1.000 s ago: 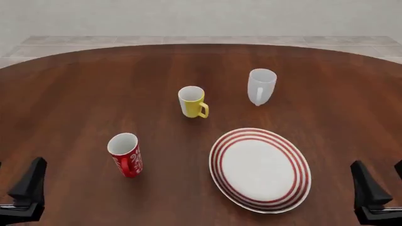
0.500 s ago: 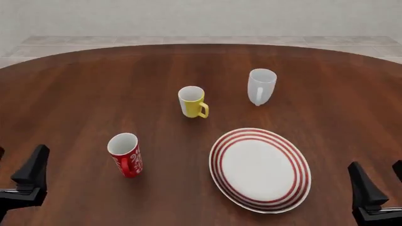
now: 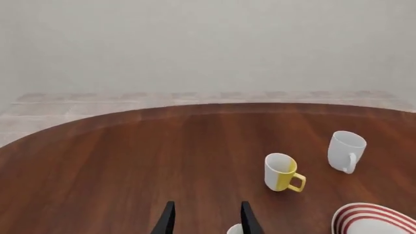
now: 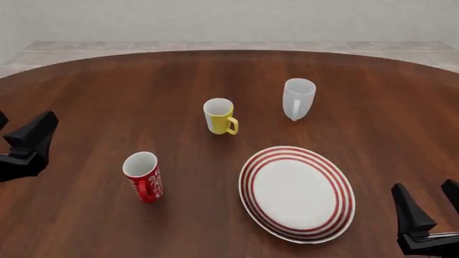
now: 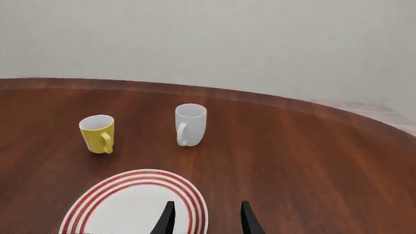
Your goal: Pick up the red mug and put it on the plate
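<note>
The red mug [image 4: 143,176] stands upright on the table's near left, handle toward me; only a sliver of its white rim [image 3: 235,229] shows in the left wrist view. The red-ringed white plate [image 4: 248,167] lies to its right, and shows in the left wrist view [image 3: 370,213] and the right wrist view [image 5: 140,176]. My left gripper [image 4: 25,121] is open and empty at the left edge, well left of the mug and apart from it; it also shows in its own view [image 3: 206,217]. My right gripper [image 4: 424,189] is open and empty at the near right, beside the plate [image 5: 206,217].
A yellow mug [image 4: 219,116] stands behind the plate near the table's middle, and a plain white mug [image 4: 298,99] stands to its right. Both show in the wrist views: yellow [image 3: 281,172] [image 5: 97,133], white [image 3: 344,151] [image 5: 190,124]. The round wooden table [image 4: 107,86] ends at a tiled floor.
My left gripper has risen and moved forward, higher in the front view. My right gripper has shifted slightly left toward the plate. The mugs and plate have not moved.
</note>
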Controlling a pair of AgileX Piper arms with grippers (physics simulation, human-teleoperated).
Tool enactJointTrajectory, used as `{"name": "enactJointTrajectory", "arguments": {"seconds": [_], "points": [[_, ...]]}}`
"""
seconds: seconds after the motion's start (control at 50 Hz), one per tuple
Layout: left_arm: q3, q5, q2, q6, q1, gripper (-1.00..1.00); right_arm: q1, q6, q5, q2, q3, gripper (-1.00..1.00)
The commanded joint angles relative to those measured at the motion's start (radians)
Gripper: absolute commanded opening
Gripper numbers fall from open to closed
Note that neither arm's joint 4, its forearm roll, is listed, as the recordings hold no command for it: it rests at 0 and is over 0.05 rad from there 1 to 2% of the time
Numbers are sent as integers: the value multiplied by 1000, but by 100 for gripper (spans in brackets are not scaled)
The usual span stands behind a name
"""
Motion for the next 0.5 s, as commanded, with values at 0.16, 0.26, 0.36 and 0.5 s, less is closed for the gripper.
{"name": "enactJointTrajectory", "arguments": {"seconds": [0.16, 0.26, 0.36, 0.5], "points": [[-214, 215, 47, -32, 35, 100, 11, -21, -16, 20, -1, 100], [-241, 253, 58, -8, 28, 100, 12, -19, -15, 20, 0, 100], [-262, 272, 112, 25, -51, 100, 12, -16, -20, 25, 0, 100], [-301, 317, 187, 8, -102, 100, 10, -12, -23, 28, 0, 100]]}}
